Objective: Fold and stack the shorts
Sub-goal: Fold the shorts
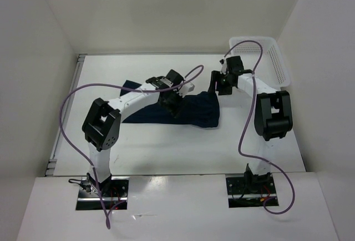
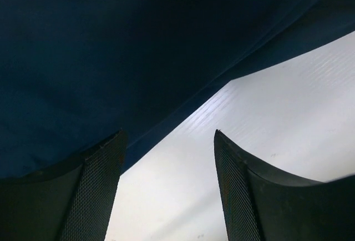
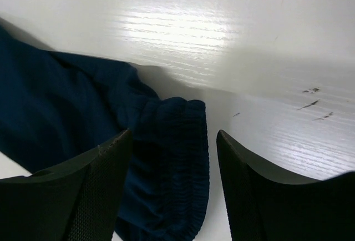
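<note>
The dark navy shorts lie flat across the middle of the white table. My left gripper hovers over their middle, jaws open. In the left wrist view the shorts fill the upper left and their edge runs between my open fingers. My right gripper is open at the shorts' far right corner. In the right wrist view the ribbed waistband lies between my open fingers, touching neither.
A white mesh basket stands at the far right corner of the table. White walls close in on three sides. Purple cables loop above both arms.
</note>
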You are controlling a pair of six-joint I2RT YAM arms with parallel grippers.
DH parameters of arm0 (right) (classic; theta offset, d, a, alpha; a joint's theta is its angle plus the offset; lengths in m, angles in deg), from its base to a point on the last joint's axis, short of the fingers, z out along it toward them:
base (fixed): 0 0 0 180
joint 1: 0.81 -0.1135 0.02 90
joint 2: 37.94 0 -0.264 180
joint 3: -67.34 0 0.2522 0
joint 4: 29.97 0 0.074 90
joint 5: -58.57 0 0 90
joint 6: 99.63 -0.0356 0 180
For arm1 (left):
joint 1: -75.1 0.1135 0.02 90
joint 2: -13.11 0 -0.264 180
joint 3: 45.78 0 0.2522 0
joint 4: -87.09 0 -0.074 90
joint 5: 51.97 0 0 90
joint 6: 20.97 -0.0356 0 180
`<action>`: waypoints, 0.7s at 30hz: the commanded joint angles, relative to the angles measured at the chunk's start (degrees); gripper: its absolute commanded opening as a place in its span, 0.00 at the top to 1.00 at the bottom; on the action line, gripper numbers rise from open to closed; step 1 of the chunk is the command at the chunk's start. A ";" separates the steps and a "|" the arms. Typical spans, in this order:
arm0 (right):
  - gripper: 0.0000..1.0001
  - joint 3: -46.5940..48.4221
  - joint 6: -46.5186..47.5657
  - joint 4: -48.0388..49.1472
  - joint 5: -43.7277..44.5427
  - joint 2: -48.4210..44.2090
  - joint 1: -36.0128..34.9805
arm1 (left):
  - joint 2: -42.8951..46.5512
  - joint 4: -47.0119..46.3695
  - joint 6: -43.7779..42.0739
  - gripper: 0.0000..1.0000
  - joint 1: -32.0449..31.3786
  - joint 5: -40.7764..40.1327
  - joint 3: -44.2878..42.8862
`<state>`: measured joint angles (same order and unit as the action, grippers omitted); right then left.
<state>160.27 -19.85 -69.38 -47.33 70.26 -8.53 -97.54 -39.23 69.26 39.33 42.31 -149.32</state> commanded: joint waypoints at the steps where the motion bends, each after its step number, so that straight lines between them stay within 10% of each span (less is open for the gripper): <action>1: 0.32 1.95 -2.35 1.92 -0.62 2.45 0.26 | -1.32 -5.64 -0.23 0.28 -1.76 -2.95 -0.48; 10: 0.42 3.00 -2.88 1.92 -3.25 5.26 0.26 | -4.40 -8.01 -0.23 0.28 -3.08 -3.57 -1.63; 17: 0.59 1.33 -4.02 1.92 -5.10 4.13 0.26 | -7.73 -8.02 -0.23 0.48 -3.69 -0.06 -0.58; 21: 0.38 1.33 -4.02 1.92 -2.13 4.12 0.26 | -7.74 -6.44 -0.23 0.49 -3.69 2.67 -0.57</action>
<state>160.71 -23.65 -69.20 -50.94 75.44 -8.53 -105.24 -46.01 69.21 36.00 41.72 -149.43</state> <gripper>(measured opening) 0.571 0.510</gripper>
